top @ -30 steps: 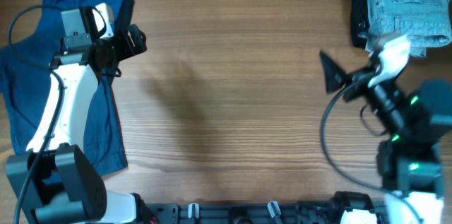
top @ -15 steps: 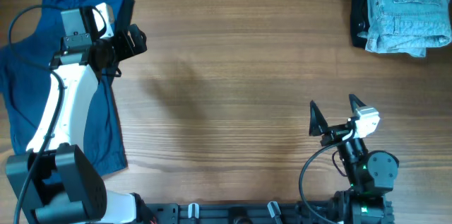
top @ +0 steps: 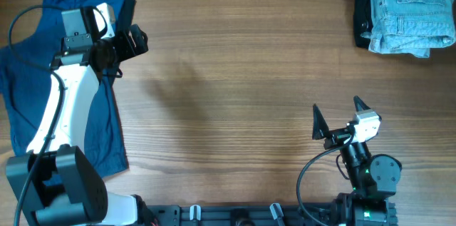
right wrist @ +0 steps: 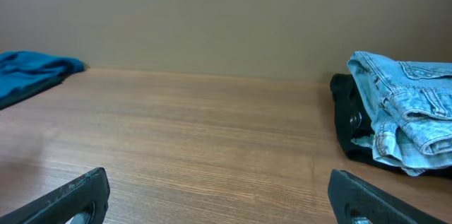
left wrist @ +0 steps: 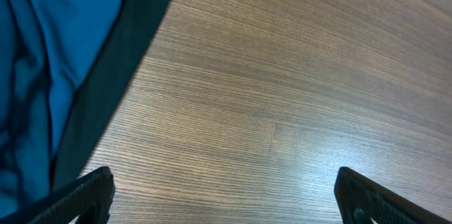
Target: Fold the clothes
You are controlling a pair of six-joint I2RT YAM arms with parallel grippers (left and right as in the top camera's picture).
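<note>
Overhead, I see the folded denim shorts [top: 410,8] in the upper right corner, with a black garment [top: 362,13] showing at their left side. A dark blue garment [top: 35,83] runs down the left edge of the table [top: 235,76]. My left gripper [top: 132,40] is at upper left, by that cloth's right edge. The right gripper [top: 338,115] is at lower right, jaws apart and empty.

On the left wrist camera, the fingers are spread wide over wood, with blue cloth at upper left.

On the right wrist camera, the fingers are likewise spread, with the shorts at far right.
</note>
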